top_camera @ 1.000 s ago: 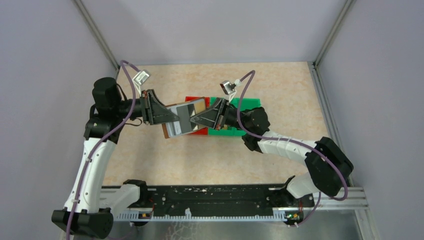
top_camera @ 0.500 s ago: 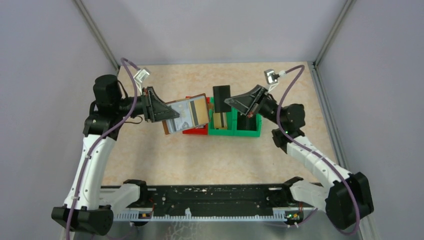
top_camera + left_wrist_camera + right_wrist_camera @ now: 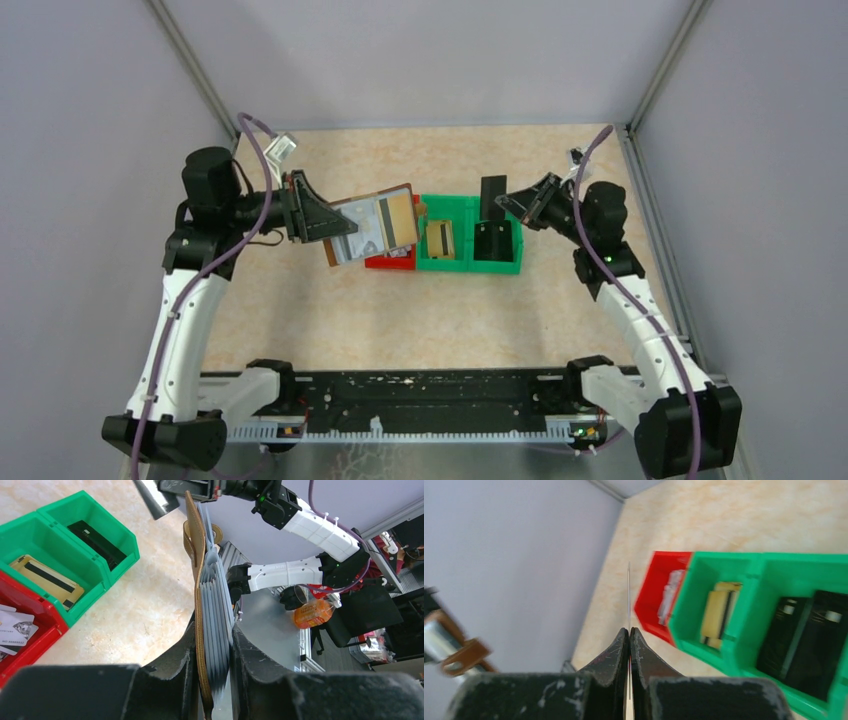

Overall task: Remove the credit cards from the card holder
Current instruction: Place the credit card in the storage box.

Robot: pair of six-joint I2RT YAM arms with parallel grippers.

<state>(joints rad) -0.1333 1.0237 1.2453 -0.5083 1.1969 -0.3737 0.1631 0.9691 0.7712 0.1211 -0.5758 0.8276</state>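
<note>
Top external view: the left gripper [image 3: 345,230] is clamped on one edge of the opened card holder [image 3: 385,220], which it holds in the air left of the centre of the table [image 3: 330,320]. The right gripper [image 3: 507,203] pinches one dark card [image 3: 491,192] by its edge near the far wall of the right-hand green bin [image 3: 497,267], toward the far-right corner. Hazards, as judged: so thin a pinch may let the card swivel or slip, so that it lands on a bin wall or outside. The holder, gripped at one edge only, may sag and shed its contents. Count: one holder, two green bins and one red bin [image 3: 390,263]. One card is in the jaws, at least two gold cards lie in the left green bin, at least one dark card lies in the right bin, and at least two show in the holder. About two whitish pieces [image 3: 12,627] lie in the red bin.
</note>
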